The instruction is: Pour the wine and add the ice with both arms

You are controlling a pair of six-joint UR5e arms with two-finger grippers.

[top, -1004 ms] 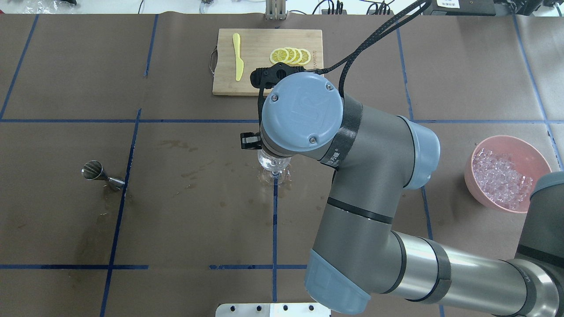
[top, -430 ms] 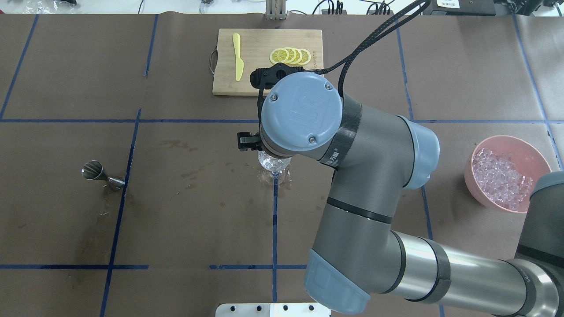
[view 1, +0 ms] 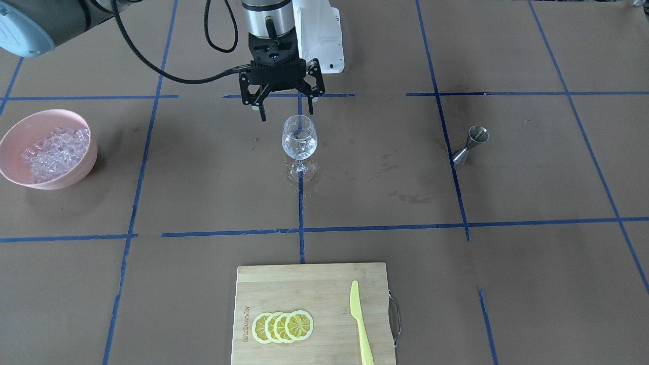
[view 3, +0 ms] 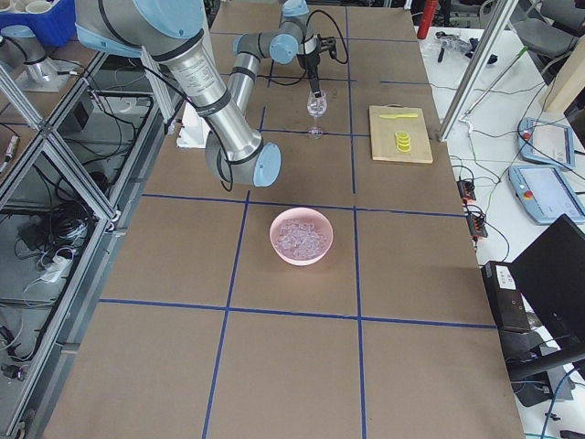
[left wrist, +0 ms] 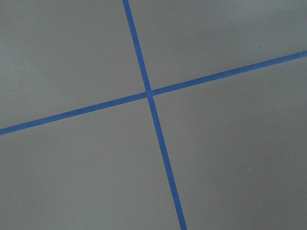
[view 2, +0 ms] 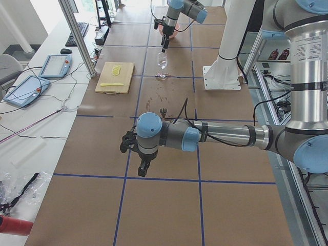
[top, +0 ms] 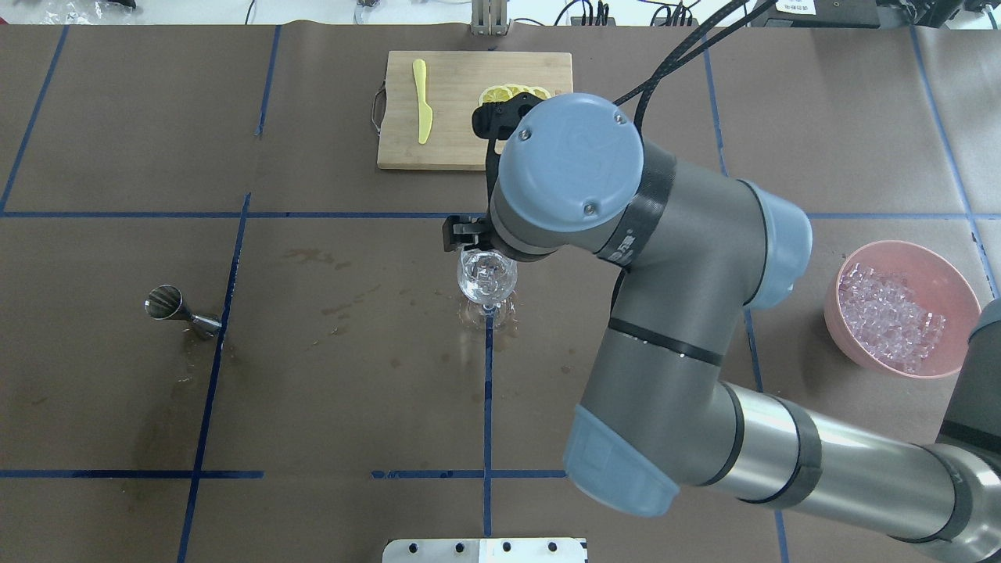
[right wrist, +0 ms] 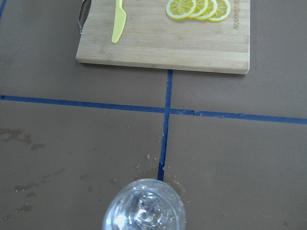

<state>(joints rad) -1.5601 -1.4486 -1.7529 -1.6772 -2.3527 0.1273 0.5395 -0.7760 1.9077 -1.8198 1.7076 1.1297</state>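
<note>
A clear stemmed glass [view 1: 299, 139] stands at the table's middle with several small clear ice cubes in its bowl; it also shows in the overhead view [top: 486, 277] and the right wrist view [right wrist: 144, 207]. My right gripper [view 1: 285, 109] hangs open and empty just above the glass's rim, a little to the robot's side of it. More ice [view 1: 53, 149] fills a pink bowl [top: 958, 285]. My left gripper [view 2: 143, 166] shows only in the exterior left view, low over bare table far from the glass; I cannot tell if it is open.
A steel jigger [view 1: 471, 144] lies tipped on the robot's left side. A bamboo cutting board [view 1: 324, 284] at the far edge holds lemon slices [view 1: 282, 326] and a yellow knife [view 1: 360, 324]. Wet stains mark the brown cover around the glass.
My right arm has shifted right and away from the robot, so more of the glass's bowl now shows. The glass, bowl and jigger have not moved.
</note>
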